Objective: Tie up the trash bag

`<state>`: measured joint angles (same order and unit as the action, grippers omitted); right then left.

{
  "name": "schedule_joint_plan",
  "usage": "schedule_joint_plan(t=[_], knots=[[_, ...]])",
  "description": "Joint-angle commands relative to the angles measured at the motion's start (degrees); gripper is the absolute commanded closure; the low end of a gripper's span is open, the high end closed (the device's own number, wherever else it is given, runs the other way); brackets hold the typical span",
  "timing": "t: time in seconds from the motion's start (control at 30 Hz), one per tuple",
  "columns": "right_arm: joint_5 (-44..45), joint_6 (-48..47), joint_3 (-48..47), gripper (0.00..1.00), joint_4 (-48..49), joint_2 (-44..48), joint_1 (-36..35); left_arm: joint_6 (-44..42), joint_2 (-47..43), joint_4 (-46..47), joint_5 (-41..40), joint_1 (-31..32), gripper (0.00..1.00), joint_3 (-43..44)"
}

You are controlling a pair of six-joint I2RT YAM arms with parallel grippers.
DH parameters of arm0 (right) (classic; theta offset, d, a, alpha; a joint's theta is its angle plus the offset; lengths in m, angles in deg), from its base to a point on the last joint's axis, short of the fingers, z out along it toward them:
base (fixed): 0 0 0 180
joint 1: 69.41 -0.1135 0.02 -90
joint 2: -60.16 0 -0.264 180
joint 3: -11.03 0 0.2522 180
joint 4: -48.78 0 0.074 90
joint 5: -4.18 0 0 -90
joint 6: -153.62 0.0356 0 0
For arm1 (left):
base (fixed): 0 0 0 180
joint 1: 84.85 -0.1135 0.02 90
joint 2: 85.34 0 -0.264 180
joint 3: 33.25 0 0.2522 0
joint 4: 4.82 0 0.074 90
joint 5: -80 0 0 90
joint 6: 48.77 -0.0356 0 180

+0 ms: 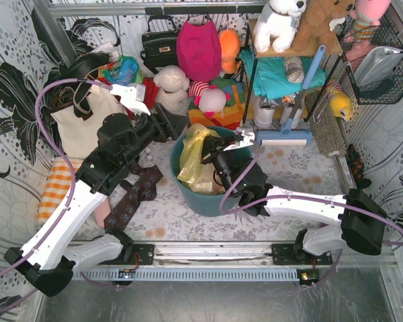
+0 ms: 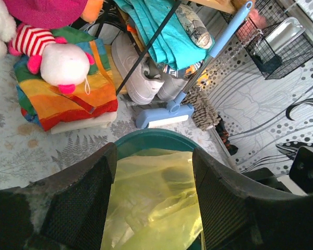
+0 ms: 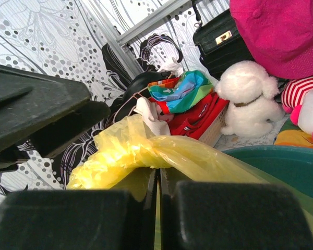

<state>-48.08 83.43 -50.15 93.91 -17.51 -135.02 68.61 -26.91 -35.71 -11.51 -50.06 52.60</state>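
Above bin [image 1: 215, 204], right pincer [image 3: 157, 190] pinches trash bag [image 3: 146, 151]

Two units, left arm [image 1: 60, 231] and right arm [image 1: 302, 201]: white tubular links, bulky black joint housings. One lilac cable [image 1: 43, 127] looped along each. Black base plates [image 1: 131, 253] bolted to a silver rail [image 1: 215, 249]. On the left gripper [image 2: 154, 156], fingers [image 2: 83, 203] black, mesh-textured inside; on the right gripper [image 3: 157, 208], fingers [image 3: 240, 213] matte black, blocky.

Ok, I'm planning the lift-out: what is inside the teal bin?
The yellow trash bag sits in the teal bin, its bunched top rising above the rim and pinched in the right tool. What the bag holds and the bin's bottom are covered by the plastic.
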Motion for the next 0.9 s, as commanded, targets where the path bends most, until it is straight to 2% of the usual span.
schedule_joint_plan(t=[0.0,0.37,0.47,0.57,0.67,0.73,0.87], knots=[[-0.82,-0.94,-0.03,1.0,1.2,1.5,-0.08,5.69,0.53,4.63,11.18,-4.05,0.33,-1.87],[-0.73,-1.06,0.23,1.0,1.26,1.9,-0.05,14.6,3.15,17.55,29.96,-8.01,0.35,-10.37],[-0.58,-1.14,0.33,1.0,1.37,2.05,-0.06,16.94,2.25,21.42,32.78,-9.09,0.44,-13.17],[-0.24,-1.18,0.46,1.0,1.74,1.87,-0.13,19.76,0.98,26.03,36.0,-10.24,0.59,-15.87],[0.18,-1.26,0.54,1.0,2.37,1.58,-0.12,21.1,0.17,28.14,38.22,-10.48,0.87,-16.67],[0.44,-1.42,0.64,1.0,2.89,1.32,-0.07,20.88,-0.45,27.06,38.89,-10.48,0.99,-16.64],[0.7,-2.19,0.28,1.0,3.88,0.65,-0.13,20.17,-2.33,25.27,39.08,-10.44,1.0,-16.97]])
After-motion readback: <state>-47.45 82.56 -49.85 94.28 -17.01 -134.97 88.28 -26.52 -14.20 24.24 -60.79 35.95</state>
